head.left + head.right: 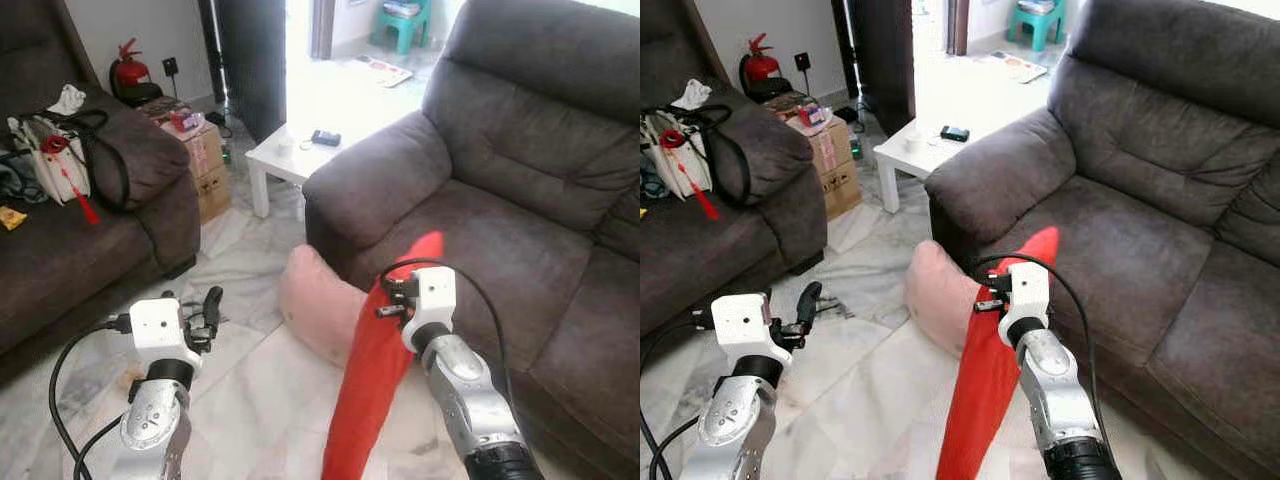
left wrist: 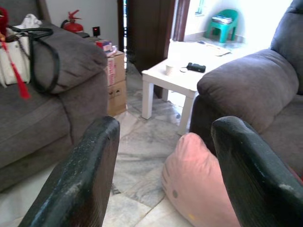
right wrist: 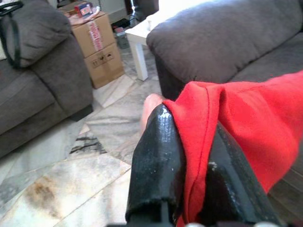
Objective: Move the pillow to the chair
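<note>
Marble floor [image 1: 250, 390] runs between two grey sofas; the pink pillow [image 1: 318, 305] lies on it against the right-hand sofa. Right gripper [image 3: 189, 175] pinches a red cloth [image 1: 375, 380] between its fingers. Left gripper [image 2: 165, 165] hovers with fingers wide apart. Cardboard boxes [image 1: 205, 165] carry red print too small to read

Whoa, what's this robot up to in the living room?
It stands before a grey sofa. Its right gripper is shut on the edge of a red pillow, which hangs from it with its upper corner over the seat edge. A pink pillow lies on the floor against the sofa's base. The left gripper is open and holds nothing, pointing towards the pink pillow.
</note>
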Tool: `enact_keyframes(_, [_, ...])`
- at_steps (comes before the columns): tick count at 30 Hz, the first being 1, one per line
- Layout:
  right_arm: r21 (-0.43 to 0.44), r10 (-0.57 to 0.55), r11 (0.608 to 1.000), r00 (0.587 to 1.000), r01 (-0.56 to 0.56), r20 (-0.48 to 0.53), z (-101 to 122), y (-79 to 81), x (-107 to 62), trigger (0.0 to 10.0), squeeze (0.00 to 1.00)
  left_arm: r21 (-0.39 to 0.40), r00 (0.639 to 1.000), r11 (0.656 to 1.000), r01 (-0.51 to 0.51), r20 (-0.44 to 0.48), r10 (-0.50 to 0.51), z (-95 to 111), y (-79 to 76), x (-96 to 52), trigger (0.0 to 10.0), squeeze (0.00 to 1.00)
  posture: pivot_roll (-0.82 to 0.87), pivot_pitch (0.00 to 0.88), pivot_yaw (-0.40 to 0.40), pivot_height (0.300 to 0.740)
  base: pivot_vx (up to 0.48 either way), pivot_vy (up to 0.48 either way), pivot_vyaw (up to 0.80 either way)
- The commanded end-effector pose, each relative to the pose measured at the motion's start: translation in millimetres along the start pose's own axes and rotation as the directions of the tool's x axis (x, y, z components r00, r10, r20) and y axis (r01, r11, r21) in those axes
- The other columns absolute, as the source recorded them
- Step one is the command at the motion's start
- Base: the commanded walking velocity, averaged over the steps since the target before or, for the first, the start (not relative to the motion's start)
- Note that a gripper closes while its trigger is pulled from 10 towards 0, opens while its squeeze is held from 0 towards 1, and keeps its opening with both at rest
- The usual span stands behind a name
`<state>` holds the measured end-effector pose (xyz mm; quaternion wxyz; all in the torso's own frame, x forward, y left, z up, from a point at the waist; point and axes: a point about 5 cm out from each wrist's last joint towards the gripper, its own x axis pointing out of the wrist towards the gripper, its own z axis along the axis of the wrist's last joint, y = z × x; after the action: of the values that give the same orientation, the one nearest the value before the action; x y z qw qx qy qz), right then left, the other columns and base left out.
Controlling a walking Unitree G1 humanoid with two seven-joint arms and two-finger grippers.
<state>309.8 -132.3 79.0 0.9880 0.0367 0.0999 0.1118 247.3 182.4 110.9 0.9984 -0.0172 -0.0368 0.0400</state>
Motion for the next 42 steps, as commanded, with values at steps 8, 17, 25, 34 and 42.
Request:
enact_keyframes(8, [-0.028, 0.033, 0.999, 0.989, -0.029, 0.146, 35.8, 7.2, 8.4, 10.0, 0.0, 0.085, 1.0, 0.996, -0.003, -0.019, 0.004, -3.3, 0.9, 1.1, 10.0, 0.0, 0.07, 0.0, -0.042, 0.74, 0.0, -0.265, -0.8])
enact_keyframes(17, [-0.031, 0.03, 0.999, 0.989, -0.026, 0.142, 35.4, 7.1, 8.8, 10.0, 0.0, 0.066, 1.0, 0.998, -0.004, -0.023, 0.005, -4.0, 0.8, 1.2, 10.0, 0.0, 0.07, 0.0, -0.043, 0.74, 0.0, -0.085, -0.8])
enact_keyframes(25, [-0.033, 0.035, 0.999, 0.99, -0.03, 0.14, 35.1, 7.9, 9.4, 10.0, 0.0, 0.061, 1.0, 0.998, -0.002, -0.021, 0.003, -4.4, -0.2, 1.3, 10.0, 0.0, 0.07, 0.0, -0.045, 0.74, 0.0, 0.0, -0.8])
enact_keyframes(34, [-0.03, 0.049, 0.999, 0.985, -0.044, 0.164, 39.0, 9.2, 10.1, 10.0, 0.0, 0.059, 1.0, 0.998, 0.0, -0.021, 0.001, -4.4, -0.3, 1.9, 10.0, 0.0, 0.08, 0.0, -0.046, 0.74, 0.0, 0.0, -0.22])
enact_keyframes(42, [-0.118, 0.168, 0.982, 0.973, -0.15, 0.16, 46.2, 7.7, 13.3, 10.0, 0.0, 0.057, 1.0, 0.998, 0.006, -0.018, -0.005, -3.4, -0.9, 4.0, 10.0, 0.0, 0.08, 0.0, -0.042, 0.74, 0.0, 0.0, 0.0])
